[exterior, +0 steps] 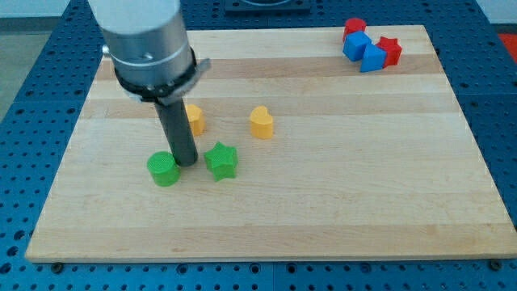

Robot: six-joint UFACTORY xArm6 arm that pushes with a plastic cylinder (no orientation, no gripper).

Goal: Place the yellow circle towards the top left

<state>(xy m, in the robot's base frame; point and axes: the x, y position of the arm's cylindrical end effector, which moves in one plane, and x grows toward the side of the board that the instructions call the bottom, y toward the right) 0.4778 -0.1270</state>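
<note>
The yellow circle block [195, 119] sits left of the board's middle, partly hidden behind my dark rod. My tip [186, 164] rests on the board just below it, between the green circle block [164, 169] on its left and the green star block [221, 160] on its right, close to the green circle. A yellow heart-shaped block [261, 123] lies to the right of the yellow circle.
A cluster sits at the view's top right: a red block [354, 27], two blue blocks [356, 45] [372, 58] and a red star block [390, 50]. The wooden board [323, 210] lies on a blue perforated table.
</note>
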